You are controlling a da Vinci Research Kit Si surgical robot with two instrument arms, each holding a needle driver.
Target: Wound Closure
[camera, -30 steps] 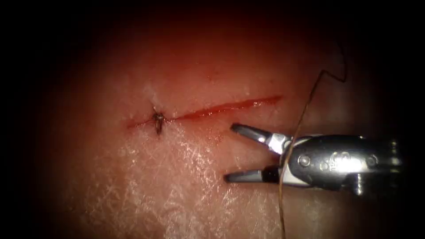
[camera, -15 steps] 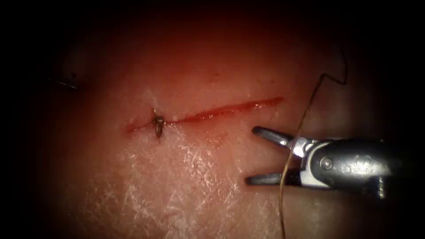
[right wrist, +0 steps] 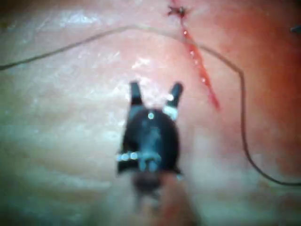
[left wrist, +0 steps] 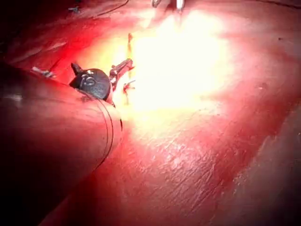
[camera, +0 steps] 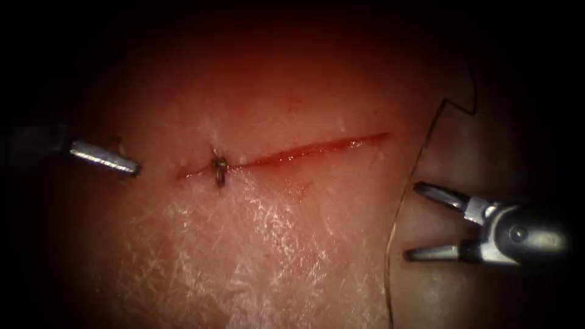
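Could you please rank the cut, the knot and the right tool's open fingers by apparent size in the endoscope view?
1. The cut, longest.
2. The right tool, its fingers spread open and holding nothing; nearer the camera, so unsure.
3. The knot, smallest.

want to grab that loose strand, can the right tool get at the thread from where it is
Probably yes: the right tool has open, empty jaws, and the thread lies loose on the tissue just off its tips, nothing between.
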